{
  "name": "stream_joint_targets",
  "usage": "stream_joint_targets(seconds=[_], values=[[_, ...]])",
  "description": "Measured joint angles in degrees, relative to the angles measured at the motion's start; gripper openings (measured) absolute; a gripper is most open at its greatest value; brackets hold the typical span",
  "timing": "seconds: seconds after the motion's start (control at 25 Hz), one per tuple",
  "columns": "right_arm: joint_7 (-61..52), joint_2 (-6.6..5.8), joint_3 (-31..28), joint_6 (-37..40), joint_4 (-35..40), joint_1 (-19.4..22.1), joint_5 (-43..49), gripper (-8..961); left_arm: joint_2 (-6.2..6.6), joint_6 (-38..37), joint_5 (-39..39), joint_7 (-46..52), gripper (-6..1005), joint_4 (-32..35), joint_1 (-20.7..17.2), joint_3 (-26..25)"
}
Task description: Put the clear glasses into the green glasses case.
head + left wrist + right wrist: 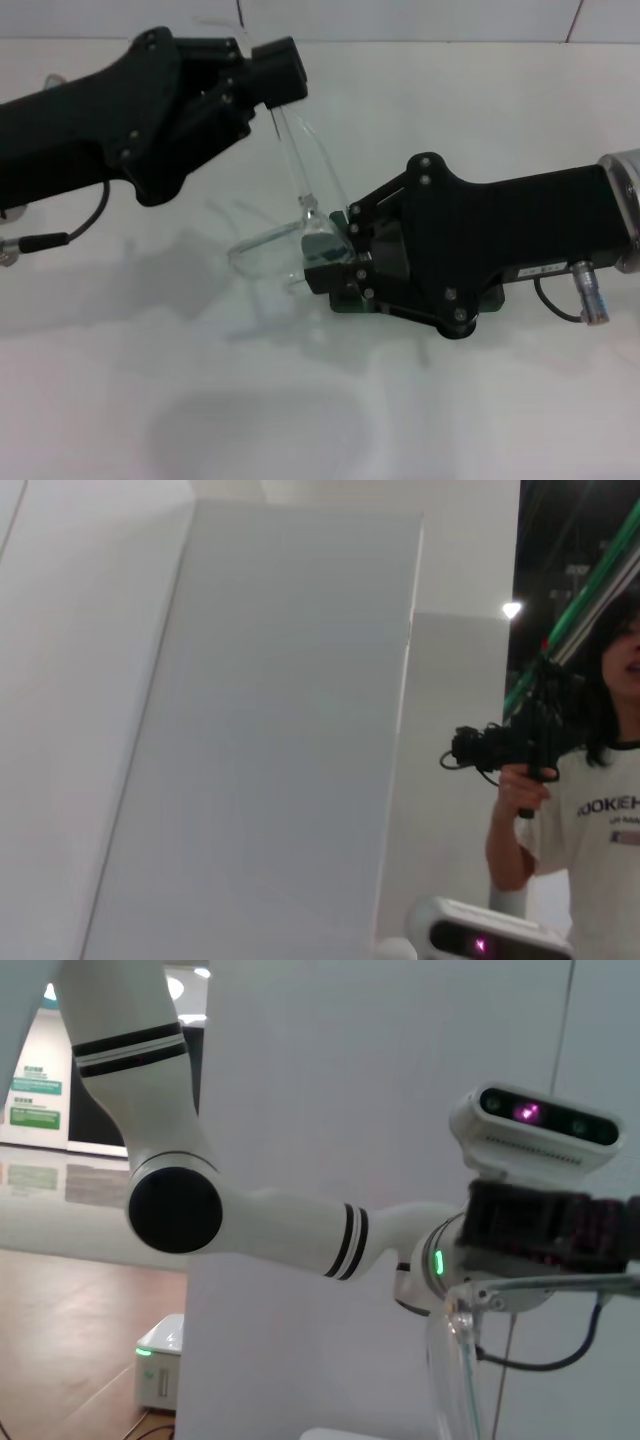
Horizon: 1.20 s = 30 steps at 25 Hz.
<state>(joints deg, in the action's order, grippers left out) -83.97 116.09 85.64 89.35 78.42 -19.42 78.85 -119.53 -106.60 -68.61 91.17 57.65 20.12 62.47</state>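
Right gripper [335, 262] sits center-right in the head view and it's clamped on the front of the clear glasses [300, 215], right around one lens, with its black body covering most of what's under it. Left gripper [272, 75] is up in the upper left of the frame, pinched on the tip of one temple, which stretches diagonally down to the frame, so both arms have the glasses between them. Rest of the frame hangs off to the left of the right gripper, high over the white table [200, 400]. Green glasses case [352, 300] only peeks out as a dark green sliver under the right gripper, lower center, and I can't tell if it's open or shut. So progress-wise I'd say the glasses are picked up and roughly over the case, but not in it yet: temples aren't folded, lowering, letting go and closing are all left.
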Motion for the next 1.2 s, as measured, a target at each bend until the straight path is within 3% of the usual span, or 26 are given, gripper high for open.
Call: stream_joint_targets(seconds=[1.2], values=[[2.0,-0.07,0.0,0.2,-2.5,0.2,-2.7,113,0.35,-3.5,-4.6,0.4,46,0.0,0.2,2.1]])
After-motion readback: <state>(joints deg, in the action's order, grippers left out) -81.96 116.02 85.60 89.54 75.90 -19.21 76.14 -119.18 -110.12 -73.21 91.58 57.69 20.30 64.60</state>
